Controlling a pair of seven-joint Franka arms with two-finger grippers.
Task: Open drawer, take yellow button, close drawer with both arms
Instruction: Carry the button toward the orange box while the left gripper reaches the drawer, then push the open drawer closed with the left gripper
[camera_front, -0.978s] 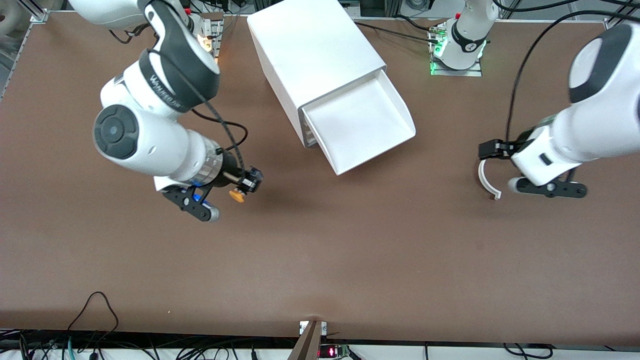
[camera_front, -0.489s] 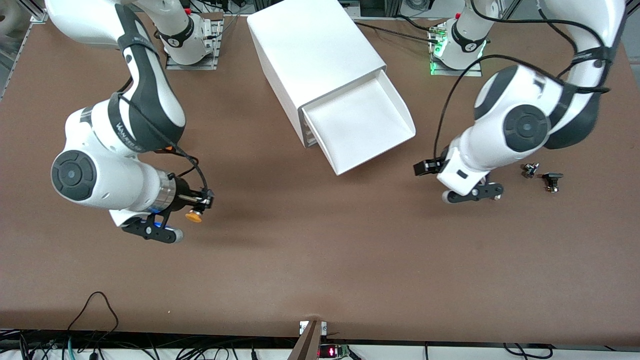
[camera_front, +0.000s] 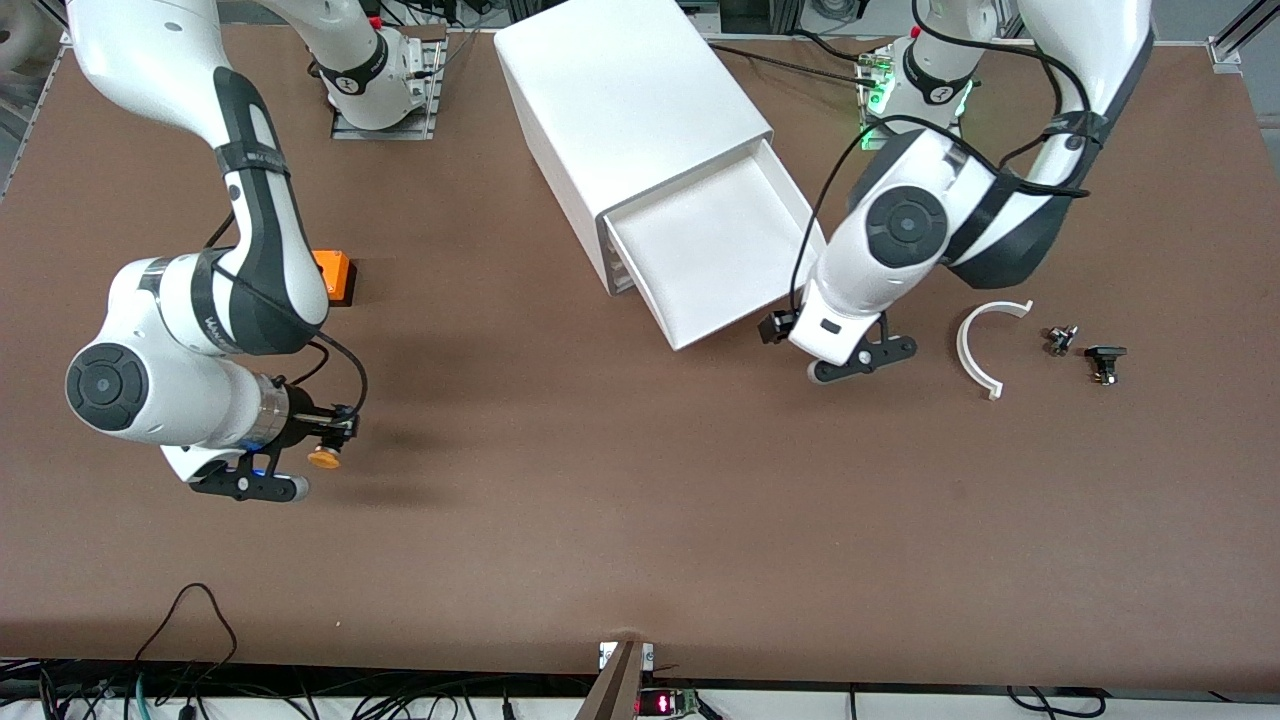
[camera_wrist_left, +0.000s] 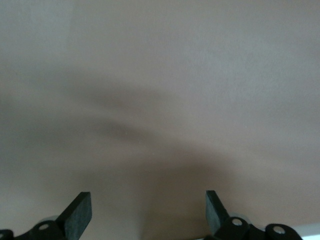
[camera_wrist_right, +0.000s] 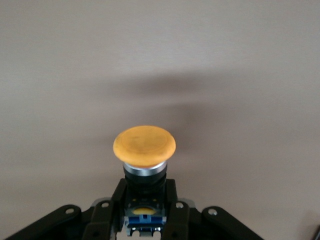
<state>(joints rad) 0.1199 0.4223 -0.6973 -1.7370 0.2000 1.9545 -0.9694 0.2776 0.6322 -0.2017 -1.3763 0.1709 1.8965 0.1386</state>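
Note:
The white cabinet (camera_front: 620, 100) has its top drawer (camera_front: 720, 250) pulled out, and the tray looks bare. My right gripper (camera_front: 327, 443) is shut on the button (camera_front: 322, 459) over the table toward the right arm's end. In the right wrist view the fingers (camera_wrist_right: 116, 200) clamp the button's black body and its orange-yellow cap (camera_wrist_right: 144, 145) points at the table. My left gripper (camera_front: 778, 328) is by the drawer's front corner. In the left wrist view it (camera_wrist_left: 147, 212) is open and empty over bare table.
An orange cube (camera_front: 335, 275) sits by the right arm's elbow. A white curved piece (camera_front: 978, 350) and two small black components (camera_front: 1060, 340) (camera_front: 1103, 360) lie toward the left arm's end of the table.
The right gripper carried the button toward the right arm's end and nearer the camera. The left gripper swung in to the drawer's front corner, uncovering the white curved piece.

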